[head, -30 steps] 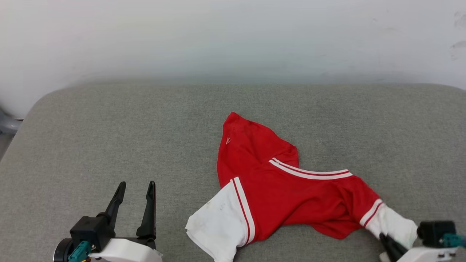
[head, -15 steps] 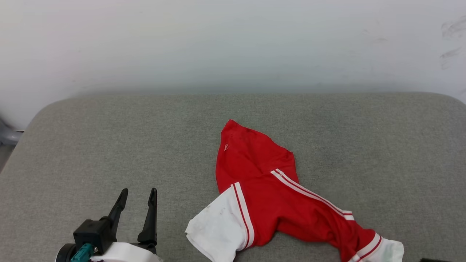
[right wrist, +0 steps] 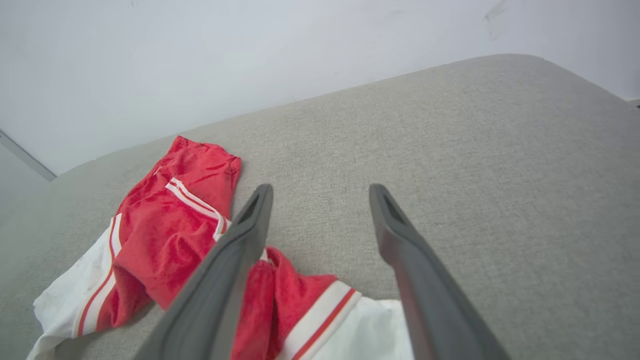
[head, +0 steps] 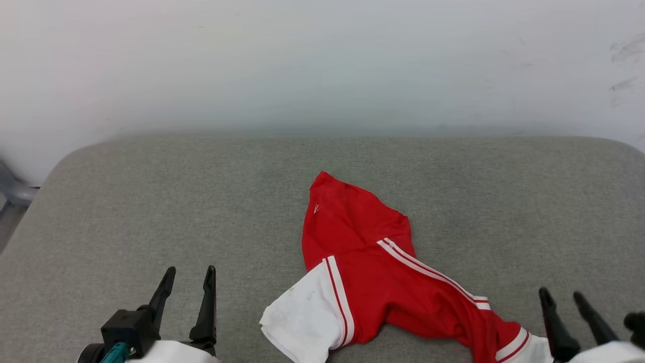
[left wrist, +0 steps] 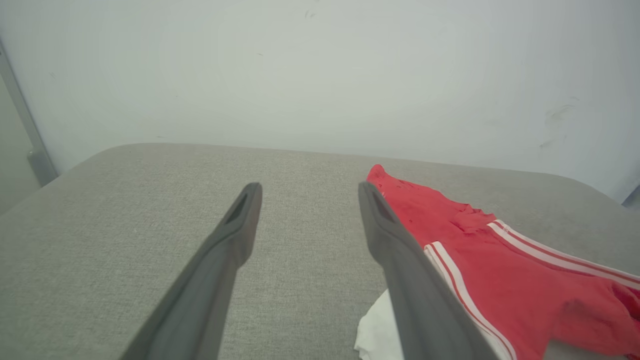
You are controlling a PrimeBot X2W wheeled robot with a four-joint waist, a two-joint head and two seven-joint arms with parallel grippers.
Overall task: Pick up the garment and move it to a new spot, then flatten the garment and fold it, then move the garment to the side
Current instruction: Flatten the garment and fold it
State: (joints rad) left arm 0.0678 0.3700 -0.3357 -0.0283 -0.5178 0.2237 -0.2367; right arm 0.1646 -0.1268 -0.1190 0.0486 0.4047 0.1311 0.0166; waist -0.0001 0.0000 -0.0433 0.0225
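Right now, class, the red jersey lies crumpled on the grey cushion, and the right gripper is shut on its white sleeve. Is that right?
Not quite. The right gripper is open, not shut on the sleeve; the right wrist view shows its fingers spread wide with nothing gripped. The rest holds: the jersey lies crumpled on the grey cushion.

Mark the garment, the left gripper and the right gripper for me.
garment [head: 393, 297]: head view, on the red body below the striped trim.
left gripper [head: 190, 272]: head view, midway between its open fingertips.
right gripper [head: 560, 293]: head view, midway between its open fingertips.
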